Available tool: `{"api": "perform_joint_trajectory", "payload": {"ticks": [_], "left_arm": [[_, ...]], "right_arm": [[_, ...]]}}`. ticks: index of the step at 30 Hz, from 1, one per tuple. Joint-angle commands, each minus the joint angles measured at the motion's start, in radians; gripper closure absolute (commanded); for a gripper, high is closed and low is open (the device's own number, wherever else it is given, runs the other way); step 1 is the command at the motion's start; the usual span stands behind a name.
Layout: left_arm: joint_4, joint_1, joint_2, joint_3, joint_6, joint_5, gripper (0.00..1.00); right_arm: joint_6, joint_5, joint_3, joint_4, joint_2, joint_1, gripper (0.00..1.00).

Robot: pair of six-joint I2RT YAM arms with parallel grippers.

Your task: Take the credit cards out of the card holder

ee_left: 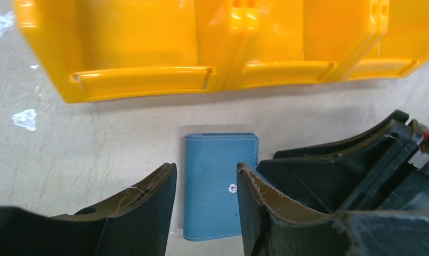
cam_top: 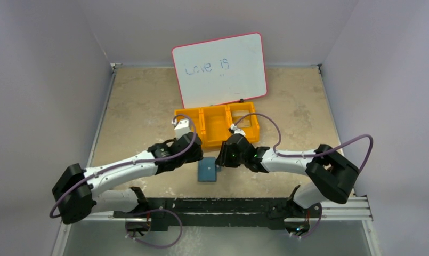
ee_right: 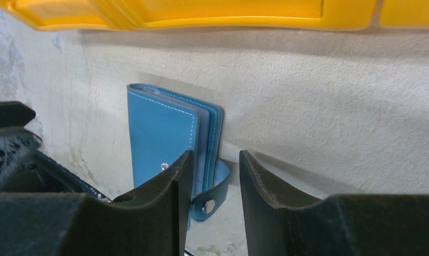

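Note:
The teal-blue card holder (cam_top: 207,171) lies folded shut on the table between my two grippers, just in front of the orange bin. In the left wrist view the card holder (ee_left: 215,181) shows its silver snap stud, and my left gripper (ee_left: 205,184) is open above it, one finger on each side. In the right wrist view the card holder (ee_right: 164,138) shows its layered edge and the unsnapped closure tab (ee_right: 212,200). My right gripper (ee_right: 215,170) is open, its jaws either side of that tab and edge. No credit cards are visible; they are hidden inside.
The orange three-compartment bin (cam_top: 216,124) stands just beyond the card holder; it also shows in the left wrist view (ee_left: 148,48) and the right wrist view (ee_right: 228,13). A pink-rimmed whiteboard (cam_top: 220,68) leans behind it. Grey walls enclose the tan table.

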Motion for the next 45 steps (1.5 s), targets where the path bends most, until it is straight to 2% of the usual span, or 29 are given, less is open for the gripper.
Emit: {"api": "perform_joint_trajectory", "payload": {"ticks": [1,9,15,19,24,27,34,45], "left_arm": [[-0.141,-0.103,0.129,0.166,0.066,-0.134,0.55],[-0.179,-0.184,0.268,0.265,0.061,-0.164,0.55],[-0.168,-0.208,0.317,0.281,0.054,-0.146,0.54],[-0.157,-0.237,0.361,0.306,0.063,-0.131,0.52],[-0.175,-0.272,0.413,0.347,0.068,-0.147,0.50],[-0.165,-0.283,0.437,0.360,0.067,-0.149,0.49],[-0.146,-0.303,0.470,0.392,0.057,-0.158,0.48],[0.044,-0.314,0.295,0.252,0.048,-0.119,0.43]], "right_arm": [[-0.006,0.045,-0.026,-0.011,-0.039,0.003,0.62],[0.015,-0.015,-0.121,0.016,-0.097,0.003,0.75],[0.012,-0.013,-0.154,0.056,-0.144,0.003,1.00],[0.018,-0.013,-0.180,0.092,-0.221,0.003,1.00],[0.080,-0.009,-0.287,0.212,-0.433,0.003,1.00],[0.099,0.008,-0.325,0.209,-0.515,0.002,1.00],[0.124,0.000,-0.352,0.189,-0.570,0.002,1.00],[0.149,0.014,-0.356,0.181,-0.592,0.002,1.00]]}}
